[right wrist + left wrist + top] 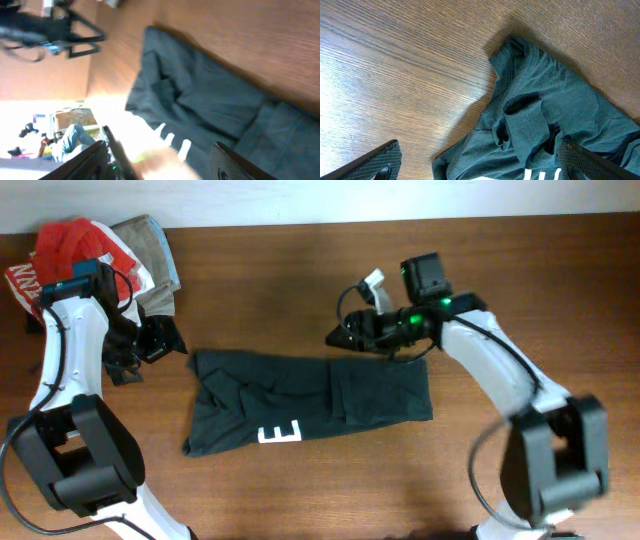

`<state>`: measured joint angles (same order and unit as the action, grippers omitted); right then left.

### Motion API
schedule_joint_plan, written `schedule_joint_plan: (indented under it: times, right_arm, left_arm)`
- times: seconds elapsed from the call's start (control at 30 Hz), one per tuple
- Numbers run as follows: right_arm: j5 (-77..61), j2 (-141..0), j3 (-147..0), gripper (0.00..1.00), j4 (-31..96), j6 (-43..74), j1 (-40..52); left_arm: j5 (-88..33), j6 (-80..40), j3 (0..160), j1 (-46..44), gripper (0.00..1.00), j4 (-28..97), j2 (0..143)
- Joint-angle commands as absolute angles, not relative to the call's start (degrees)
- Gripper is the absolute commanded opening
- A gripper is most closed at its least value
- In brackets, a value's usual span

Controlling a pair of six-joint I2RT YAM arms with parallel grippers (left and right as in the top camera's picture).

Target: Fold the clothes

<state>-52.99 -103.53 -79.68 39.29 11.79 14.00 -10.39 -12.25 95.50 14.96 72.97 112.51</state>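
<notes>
At the middle of the table (560, 270): the dark T-shirt (310, 400), folded into a long band, a gripper at its left end and another at its far edge.
The band lies crosswise, a white letter E (280, 433) at its near edge; the left gripper (160, 340) stands just off its left end, jaws spread wide, holding nothing; the right gripper (345, 337) hovers at its far edge, jaws parted, nothing between them; a red shirt (60, 255) and a khaki garment (150, 250) lie heaped at the far left corner.
</notes>
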Motion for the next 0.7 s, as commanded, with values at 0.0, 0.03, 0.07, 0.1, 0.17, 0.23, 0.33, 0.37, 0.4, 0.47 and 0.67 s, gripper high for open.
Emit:
schedule_joint_plan:
  times: [0.0, 0.03, 0.07, 0.1, 0.17, 0.23, 0.33, 0.37, 0.4, 0.47, 0.67]
  right_arm:
    - [-51.6, -104.6, -78.9, 0.69, 44.8, 5.7, 15.7]
    - [-51.6, -105.8, -77.3, 0.68, 45.3, 5.8, 16.7]
    - [-51.7, -106.6, -75.8, 0.68, 44.9, 5.8, 17.4]
    - [-51.7, -107.8, -73.9, 0.64, 44.6, 5.9, 18.3]
    - [-52.3, -110.1, -70.5, 0.56, 43.2, 7.0, 19.2]
    - [-52.3, -112.0, -67.6, 0.56, 41.2, 9.2, 19.5]
    - [-52.5, -115.1, -63.2, 0.55, 37.0, 11.3, 19.5]
    - [-52.5, -115.7, -62.1, 0.55, 35.5, 11.3, 19.4]
    - [-52.5, -115.9, -61.6, 0.55, 34.7, 11.3, 19.4]
    - [-52.5, -115.7, -61.5, 0.55, 34.0, 11.2, 19.4]
    - [-52.4, -109.3, -65.1, 0.56, 40.6, 8.5, 17.3]
  left_arm:
    - [-10.1, -11.9, 93.7, 14.7, 0.99, 72.2, 112.1]
    - [-10.1, -11.9, 93.2, 14.7, 0.99, 72.0, 112.1]
    - [-10.1, -11.9, 92.7, 14.7, 0.99, 71.6, 112.1]
    - [-10.1, -11.9, 92.2, 14.7, 0.99, 71.3, 112.1]
    - [-10.1, -11.9, 91.9, 14.7, 0.99, 71.2, 112.1]
    - [-10.1, -11.9, 91.9, 14.7, 0.99, 71.2, 112.1]
    - [-10.1, -11.9, 91.9, 14.7, 0.99, 71.2, 112.1]
    - [-10.1, -11.9, 91.9, 14.7, 0.99, 71.2, 112.1]
    - [-10.1, -11.9, 91.9, 14.7, 0.99, 71.2, 112.1]
    - [-10.1, -11.9, 91.9, 14.7, 0.99, 71.2, 112.1]
    - [-10.0, -11.9, 91.9, 14.7, 0.99, 71.0, 112.1]
